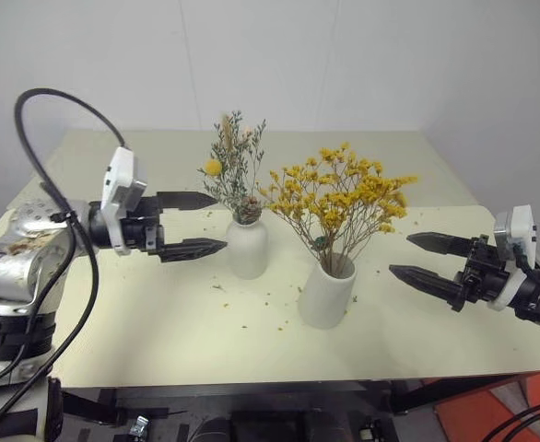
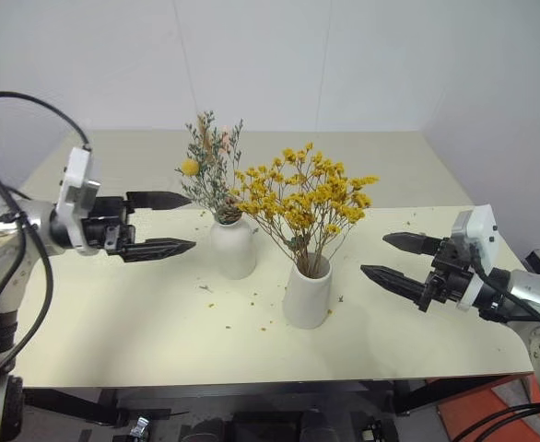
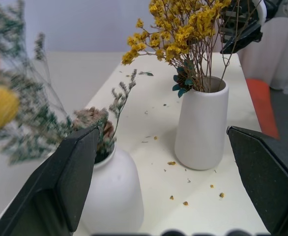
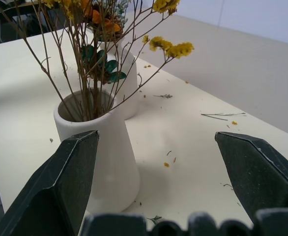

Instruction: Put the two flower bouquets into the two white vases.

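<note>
Both bunches are sitting in their vases: sprig bunch [image 1: 232,166] in the bottle vase [image 1: 248,245], yellow bunch [image 1: 342,198] in the cylinder [image 1: 326,291] at its 4 o'clock. Left gripper [image 1: 193,223] at 9 and right gripper [image 1: 428,258] at 3 are both gaping, holding nothing. Risk: a finger catching the overhanging sprays and tipping a vase. Right wrist view is showing stems inside the cylinder's mouth; head views are too.

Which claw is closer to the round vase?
Left. The left claw hangs open just beside the round vase; the right claw is open beyond the tall vase.
</note>
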Controlling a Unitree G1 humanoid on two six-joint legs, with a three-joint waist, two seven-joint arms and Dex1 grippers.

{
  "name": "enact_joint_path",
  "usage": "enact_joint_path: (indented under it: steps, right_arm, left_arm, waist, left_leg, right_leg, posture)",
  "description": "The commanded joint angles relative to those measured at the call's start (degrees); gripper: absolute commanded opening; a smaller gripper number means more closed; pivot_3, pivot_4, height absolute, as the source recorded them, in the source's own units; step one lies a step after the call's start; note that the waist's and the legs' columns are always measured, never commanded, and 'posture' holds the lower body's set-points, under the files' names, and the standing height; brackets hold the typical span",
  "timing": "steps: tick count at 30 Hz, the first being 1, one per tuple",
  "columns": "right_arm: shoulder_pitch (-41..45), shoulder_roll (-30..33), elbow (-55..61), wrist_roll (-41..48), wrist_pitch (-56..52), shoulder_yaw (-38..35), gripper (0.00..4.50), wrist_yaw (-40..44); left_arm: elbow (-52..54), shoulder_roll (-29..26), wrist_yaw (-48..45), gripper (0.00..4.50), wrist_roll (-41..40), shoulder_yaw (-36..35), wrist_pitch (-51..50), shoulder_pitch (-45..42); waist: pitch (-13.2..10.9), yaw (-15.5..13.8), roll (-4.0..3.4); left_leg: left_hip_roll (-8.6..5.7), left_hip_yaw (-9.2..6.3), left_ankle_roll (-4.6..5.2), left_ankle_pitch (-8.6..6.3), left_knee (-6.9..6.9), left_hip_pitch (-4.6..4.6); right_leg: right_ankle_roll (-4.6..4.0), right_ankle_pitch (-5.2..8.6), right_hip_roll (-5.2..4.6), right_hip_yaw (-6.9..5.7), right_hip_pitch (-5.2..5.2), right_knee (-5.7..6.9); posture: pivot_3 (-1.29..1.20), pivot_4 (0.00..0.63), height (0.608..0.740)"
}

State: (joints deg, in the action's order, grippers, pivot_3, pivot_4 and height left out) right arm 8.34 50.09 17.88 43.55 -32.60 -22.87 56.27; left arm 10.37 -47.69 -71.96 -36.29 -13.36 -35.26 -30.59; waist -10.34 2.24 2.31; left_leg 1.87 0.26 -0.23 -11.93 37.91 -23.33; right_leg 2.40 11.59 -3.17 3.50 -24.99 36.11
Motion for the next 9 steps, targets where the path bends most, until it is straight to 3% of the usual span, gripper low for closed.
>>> enact_joint_path:
  steps: [1,9]
  right_arm:
    - [0.9,1.0,0.7,-0.1,0.4,-1.1,4.47,-0.2]
    - [1.1,0.4,2.3,1.7,-1.1,-1.6,4.47,-2.3]
  left_arm:
    - [2.5,-1.8,0.1,4.50,-3.0,-5.6,1.2,3.4]
    - [4.4,-2.9,1.4,4.50,-3.4,-11.1,4.3,13.5]
  waist:
    - [0.0,0.0,0.00]
    - [0.0,0.0,0.00]
  left_leg:
    - [0.00,0.01,0.00,0.00,0.00,0.01]
    - [0.02,0.03,0.00,0.00,0.00,0.03]
  right_leg:
    - [0.00,0.00,0.00,0.00,0.00,0.00]
    - [-0.02,0.01,-0.01,-0.01,0.01,0.01]
  posture:
    - [0.00,0.150,0.740]
    - [0.00,0.150,0.740]
